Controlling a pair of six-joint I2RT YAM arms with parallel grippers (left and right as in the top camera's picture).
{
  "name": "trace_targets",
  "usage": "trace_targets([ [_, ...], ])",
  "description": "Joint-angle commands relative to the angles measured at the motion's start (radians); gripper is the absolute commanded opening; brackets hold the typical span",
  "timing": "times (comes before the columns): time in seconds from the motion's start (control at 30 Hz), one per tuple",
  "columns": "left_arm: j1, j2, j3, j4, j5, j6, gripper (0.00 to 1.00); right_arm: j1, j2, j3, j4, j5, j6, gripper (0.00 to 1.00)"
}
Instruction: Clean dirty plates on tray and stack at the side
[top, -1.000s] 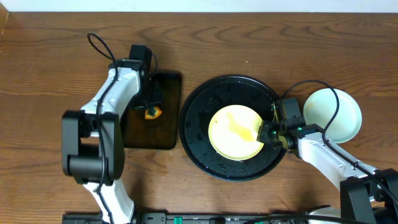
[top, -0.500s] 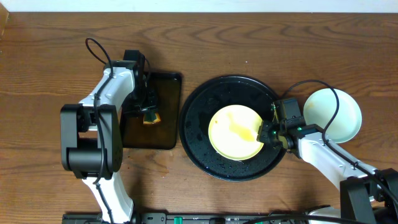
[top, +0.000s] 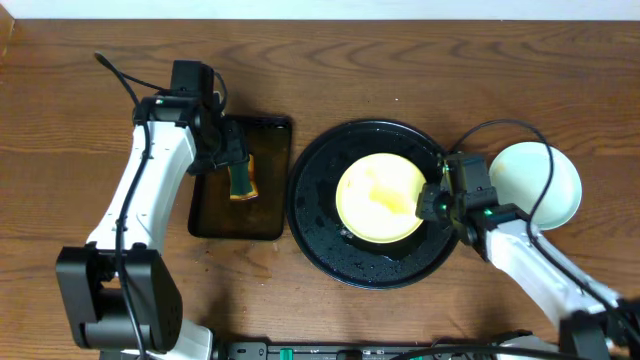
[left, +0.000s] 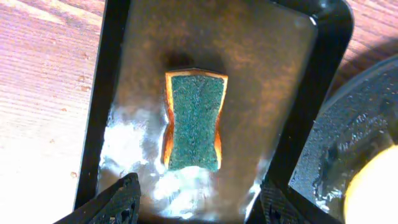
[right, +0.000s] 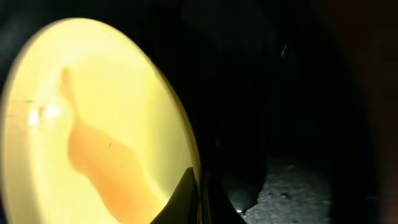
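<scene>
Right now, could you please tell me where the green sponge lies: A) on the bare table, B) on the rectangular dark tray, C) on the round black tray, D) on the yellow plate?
B: the sponge lies flat on the wet rectangular tray, with the left end effector open near it.

- Tray (top: 312, 232): large, round, glossy black with a raised rim, lying flat on the wood and speckled with water droplets.
- Pale yellow plate (top: 372, 205): inside the tray, a little toward 1 o'clock of its centre. It has an orange smear from its middle toward 3 o'clock. The right gripper (top: 430, 204) pinches its rim at 3 o'clock, and that edge looks raised.
- Mint-white plate (top: 562, 185): off the tray at its 3 o'clock, right side up on the bare brown tabletop (top: 600, 110). Whether one plate or two stacked, I cannot tell.
</scene>
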Motion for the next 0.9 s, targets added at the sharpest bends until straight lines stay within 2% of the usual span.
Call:
trace_targets([
  [0.0, -0.002, -0.021, 0.018, -0.011, 0.005, 0.012, 0.63, 0.008, -0.111, 0.01, -0.009, 0.076, -0.077, 0.01],
  [0.13, -0.002, -0.021, 0.018, -0.019, 0.005, 0.012, 0.63, 0.008, -0.204, 0.011, -0.008, 0.187, -0.143, 0.01],
  [0.23, -0.002, -0.021, 0.018, -0.021, 0.005, 0.013, 0.63, 0.008, -0.267, 0.011, -0.003, 0.351, -0.238, 0.01],
  [0.4, -0.002, -0.021, 0.018, -0.02, 0.005, 0.013, 0.63, 0.008, -0.343, 0.011, 0.06, 0.677, -0.478, 0.01],
  [0.5, -0.002, -0.021, 0.018, -0.02, 0.005, 0.013, 0.62, 0.007, -0.367, 0.011, 0.136, 0.795, -0.578, 0.01],
  [0.67, -0.002, -0.021, 0.018, -0.02, 0.005, 0.012, 0.63, 0.006, -0.378, 0.011, 0.218, 0.864, -0.663, 0.01],
  [0.87, -0.002, -0.021, 0.018, -0.019, 0.005, 0.013, 0.63, 0.012, -0.378, 0.011, 0.229, 0.826, -0.716, 0.01],
])
